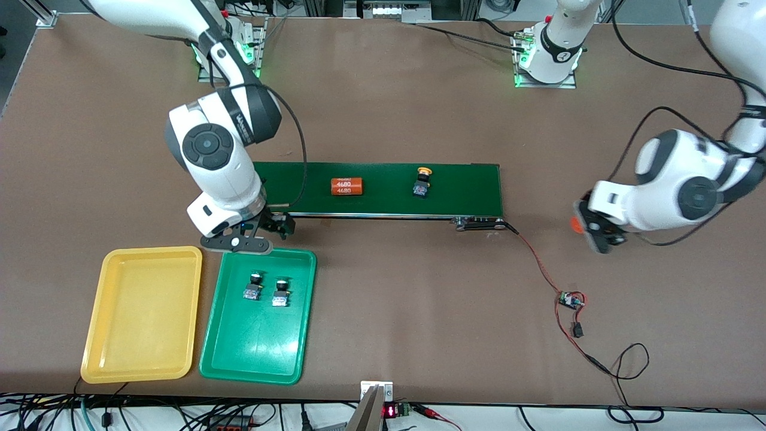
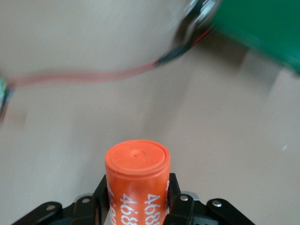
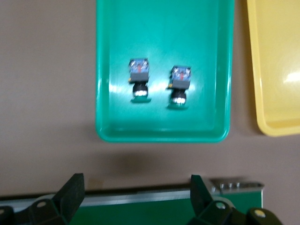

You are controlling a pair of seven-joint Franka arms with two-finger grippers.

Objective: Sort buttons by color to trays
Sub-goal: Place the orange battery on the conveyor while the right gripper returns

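Front view: my right gripper [image 1: 263, 230] hangs with fingers spread wide and empty over the gap between the conveyor belt [image 1: 467, 185] and the green tray [image 1: 254, 353], where two green buttons [image 1: 266, 290] lie. The yellow tray [image 1: 119, 323] holds nothing; one yellow button [image 1: 422, 182] waits on the belt beside an orange 4680 cylinder [image 1: 347, 187]. I judge that button the next pick; approach it from above.

Left wrist view: my left gripper [image 2: 137, 197] clamps a second 4680 cylinder [image 2: 136, 176] over bare brown bench [image 2: 70, 131].

Right wrist view: fingers [image 3: 70, 192] apart above the belt edge.
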